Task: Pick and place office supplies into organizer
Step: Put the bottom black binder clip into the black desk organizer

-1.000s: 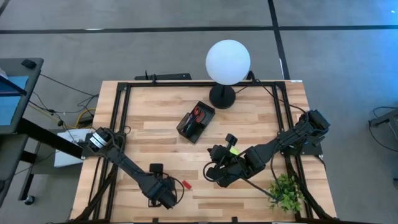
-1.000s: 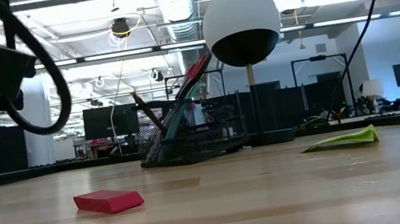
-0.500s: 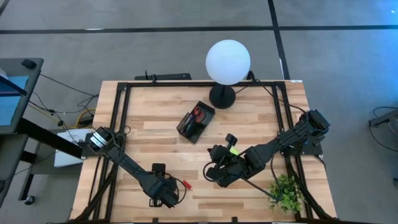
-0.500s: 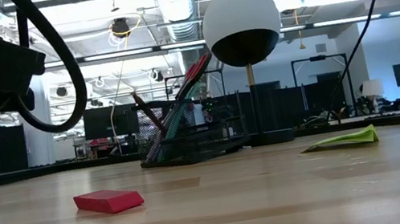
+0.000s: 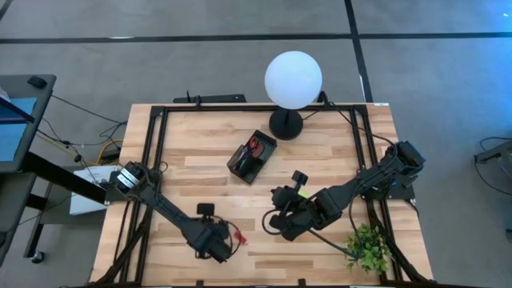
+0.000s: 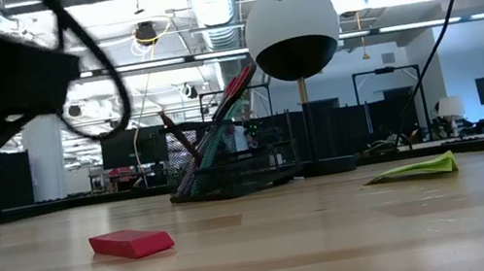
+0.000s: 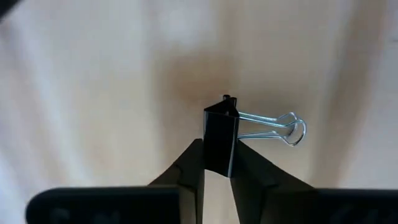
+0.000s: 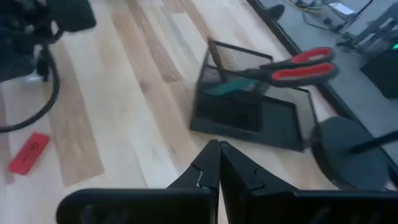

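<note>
1. Since a second ago, your left gripper (image 5: pixel 222 247) has shifted right along the near part of the table (image 5: pixel 200 160) toward the tiny red piece (image 5: pixel 238 237), and its fingers have drawn together.
2. Your left wrist view shows those fingers (image 7: pixel 189 167) clamped on a black binder clip (image 7: pixel 221 140); the clip's body sits upright between the two tips, and its wire handles stick out to one side, past the fingers.
3. You can see the tiny red piece lying flat on the wood just beside the left gripper, on its right and a little farther from the near edge. In the low view it (image 6: pixel 131 243) rests alone on the table.
4. Your right gripper (image 5: pixel 276 225) hangs near the middle of the table, right of the red piece, with its fingers (image 8: pixel 211 163) pressed together on nothing.
5. You find the organizer (image 5: pixel 250 157) at the far middle of the table, well apart from both grippers, just near and left of the globe lamp (image 5: pixel 293 80).
6. Red-handled scissors (image 8: pixel 300 66) stand in the organizer's tall compartment, handles up, and pens (image 6: pixel 216 130) lean in it too.
7. A lime-green sticky-note pad (image 6: pixel 419 167) lies flat on the table beside the right arm.
8. A small green plant (image 5: pixel 368 246) sits at the near right corner.
</note>
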